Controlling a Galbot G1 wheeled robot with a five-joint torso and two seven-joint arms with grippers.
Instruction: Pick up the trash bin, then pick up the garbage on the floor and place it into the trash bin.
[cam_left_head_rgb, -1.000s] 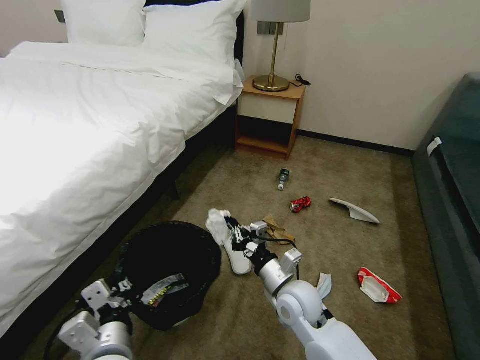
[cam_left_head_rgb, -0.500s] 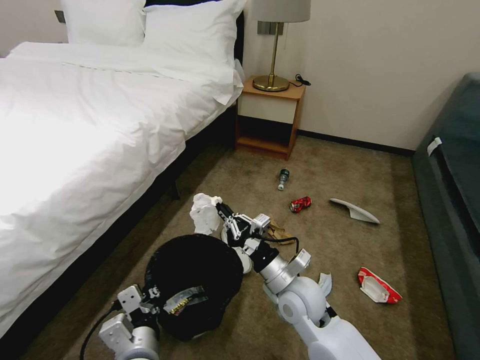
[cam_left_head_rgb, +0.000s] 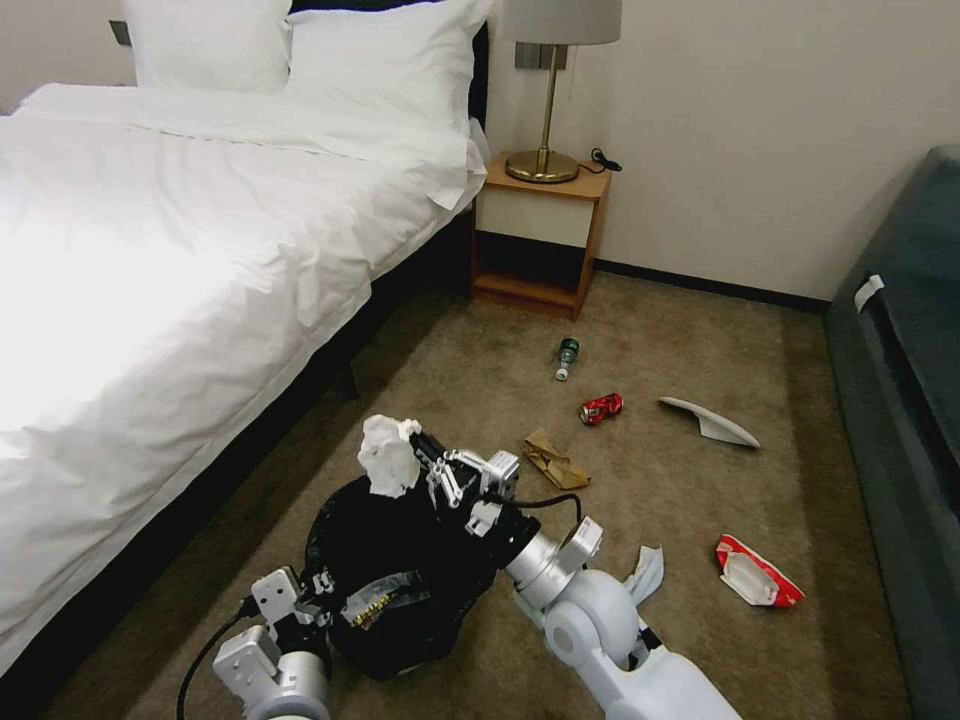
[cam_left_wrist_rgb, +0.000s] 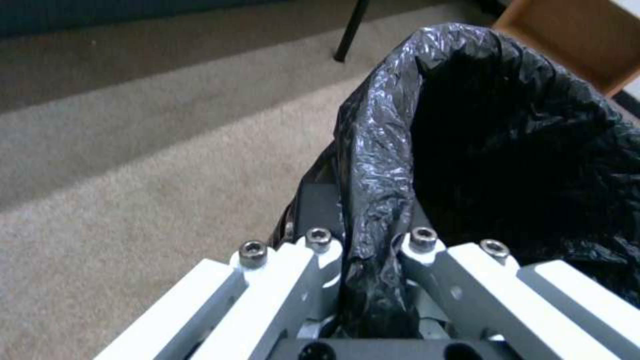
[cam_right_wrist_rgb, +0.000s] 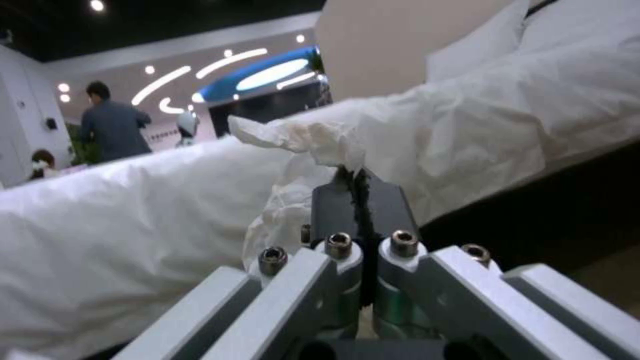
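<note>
My left gripper (cam_left_head_rgb: 322, 585) is closed on the rim of the trash bin (cam_left_head_rgb: 400, 540) and holds it tilted above the carpet (cam_left_head_rgb: 700, 480), beside the bed (cam_left_head_rgb: 150, 280). In the left wrist view its fingers (cam_left_wrist_rgb: 427, 250) pinch the black bag (cam_left_wrist_rgb: 507, 150) at the rim. My right gripper (cam_left_head_rgb: 418, 452) is closed on a crumpled white tissue (cam_left_head_rgb: 385, 458) just over the far edge of the bin. A red can (cam_left_head_rgb: 601, 408), a green bottle (cam_left_head_rgb: 567, 357) and a brown paper bag (cam_left_head_rgb: 553, 462) lie on the carpet farther away.
</note>
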